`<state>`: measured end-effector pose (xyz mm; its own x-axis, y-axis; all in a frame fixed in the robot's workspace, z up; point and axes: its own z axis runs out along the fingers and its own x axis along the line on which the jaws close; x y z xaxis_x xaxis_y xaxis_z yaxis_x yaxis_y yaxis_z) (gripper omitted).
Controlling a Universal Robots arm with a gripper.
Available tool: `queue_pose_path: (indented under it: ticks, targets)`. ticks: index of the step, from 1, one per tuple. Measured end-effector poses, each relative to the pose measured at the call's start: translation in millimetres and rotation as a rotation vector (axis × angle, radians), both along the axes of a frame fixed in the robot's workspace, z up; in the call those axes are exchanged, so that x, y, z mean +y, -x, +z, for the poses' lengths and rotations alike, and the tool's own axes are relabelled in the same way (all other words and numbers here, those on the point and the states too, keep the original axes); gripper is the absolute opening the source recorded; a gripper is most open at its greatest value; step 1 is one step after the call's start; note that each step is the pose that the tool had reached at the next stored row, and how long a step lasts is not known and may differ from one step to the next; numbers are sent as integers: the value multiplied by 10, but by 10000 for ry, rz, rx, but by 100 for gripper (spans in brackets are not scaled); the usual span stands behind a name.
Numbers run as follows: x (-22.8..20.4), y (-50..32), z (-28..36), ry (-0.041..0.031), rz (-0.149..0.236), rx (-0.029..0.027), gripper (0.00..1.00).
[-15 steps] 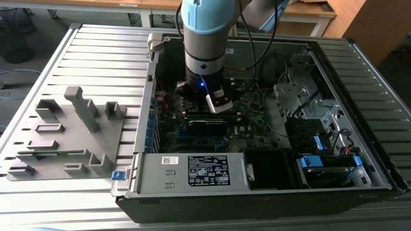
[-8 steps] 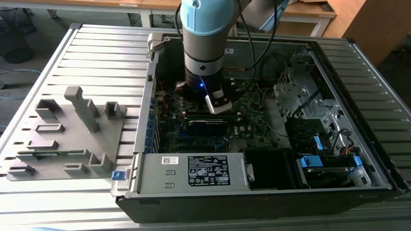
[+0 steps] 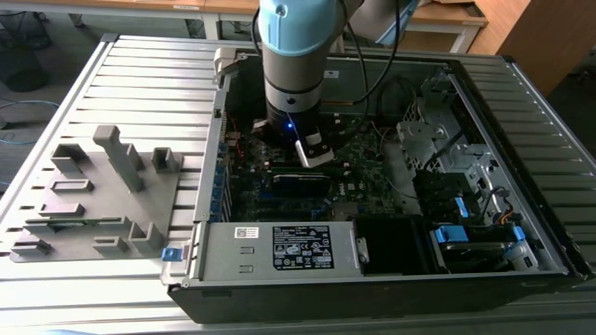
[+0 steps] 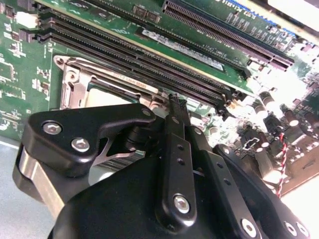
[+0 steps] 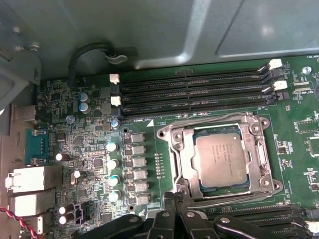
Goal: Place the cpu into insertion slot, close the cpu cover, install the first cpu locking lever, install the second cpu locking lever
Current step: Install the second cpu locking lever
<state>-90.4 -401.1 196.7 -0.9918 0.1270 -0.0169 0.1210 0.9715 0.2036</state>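
No legible txt: cpu (image 5: 221,160) print, PSU label (image 3: 303,247) (both blurred).

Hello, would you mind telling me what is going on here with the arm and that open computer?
A robot arm is reaching down into an open computer case, working at the processor socket on the motherboard. The cpu already sits in the insertion slot, and the cpu cover lies down around it, framing the chip. The gripper, shut and holding nothing, is at the edge of the socket, beside the long memory slots.
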Motion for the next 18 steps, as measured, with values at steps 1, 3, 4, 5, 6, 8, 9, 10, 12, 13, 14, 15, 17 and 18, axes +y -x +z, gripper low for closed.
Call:
queue_pose_path:
  ticks: [1,3,4,5,6,8,9,10,12,13,14,15,17,18]
  targets:
    - [-3,3,-3,-27,-1,-1,11]
    - [-12,8,-7,-66,-2,0,11]
    - [-17,9,-9,-83,-1,0,11]
    - [-23,11,-11,-102,-1,-1,11]
    - [-28,14,-14,-122,-1,-1,11]
    - [-40,17,-17,-138,-1,0,11]
    - [-48,18,-20,-143,0,-1,11]
    - [-55,20,-23,-147,0,-2,11]
    - [-67,23,-28,-154,-1,-1,11]
    - [-72,24,-30,-155,-1,-1,11]
    - [-77,25,-31,-154,0,0,11]
    - [-79,26,-32,-154,-1,0,11]
    - [-80,27,-33,-154,-1,0,11]
    - [-81,27,-35,-154,0,0,11]
